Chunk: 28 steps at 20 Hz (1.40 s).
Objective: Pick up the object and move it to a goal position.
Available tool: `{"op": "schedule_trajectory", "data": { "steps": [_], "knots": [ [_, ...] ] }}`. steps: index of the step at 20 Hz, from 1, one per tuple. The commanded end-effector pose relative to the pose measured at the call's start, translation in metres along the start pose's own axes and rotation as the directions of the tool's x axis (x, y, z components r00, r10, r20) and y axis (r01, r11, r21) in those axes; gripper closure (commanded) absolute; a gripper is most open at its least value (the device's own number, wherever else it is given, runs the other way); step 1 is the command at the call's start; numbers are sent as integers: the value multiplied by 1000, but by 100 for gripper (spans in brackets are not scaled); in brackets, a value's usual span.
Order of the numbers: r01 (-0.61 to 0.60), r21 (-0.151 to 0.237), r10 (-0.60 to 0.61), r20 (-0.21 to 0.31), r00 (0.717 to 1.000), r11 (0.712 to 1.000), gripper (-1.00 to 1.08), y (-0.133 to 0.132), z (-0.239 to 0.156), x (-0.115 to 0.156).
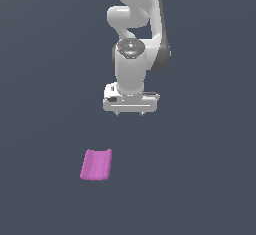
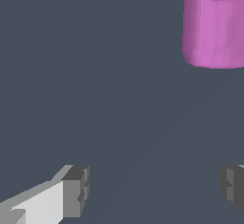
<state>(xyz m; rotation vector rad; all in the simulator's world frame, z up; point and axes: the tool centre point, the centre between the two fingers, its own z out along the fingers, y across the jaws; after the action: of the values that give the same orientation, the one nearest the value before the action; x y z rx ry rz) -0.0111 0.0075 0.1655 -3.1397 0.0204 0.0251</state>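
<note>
The object is a small magenta-pink blocky piece with a shallow curved groove along its top. It lies on the dark grey floor, nearer the camera than the arm and toward the exterior view's left. It also shows in the wrist view, cut off by the frame edge. My gripper hangs under the white arm, pointing down, well away from the object. In the wrist view the gripper is open, with wide empty space between its fingertips.
The white Franka arm rises behind the gripper. The dark grey floor stretches all around with no other objects in view.
</note>
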Motion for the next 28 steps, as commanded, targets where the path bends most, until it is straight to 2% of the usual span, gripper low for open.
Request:
{"op": "schedule_trajectory", "data": {
  "steps": [1,11,17,23,28],
  "knots": [
    [0,0,0,0,1000,1000,-60,0,0,0],
    [14,-9,-14,-18,1000,1000,-60,-9,-6,3],
    [-4,-38,3,-28,1000,999,-60,-1,1,15],
    [-39,-102,33,-55,998,994,-60,16,16,39],
    [-76,-190,59,-96,994,979,-60,37,35,68]
  ]
}}
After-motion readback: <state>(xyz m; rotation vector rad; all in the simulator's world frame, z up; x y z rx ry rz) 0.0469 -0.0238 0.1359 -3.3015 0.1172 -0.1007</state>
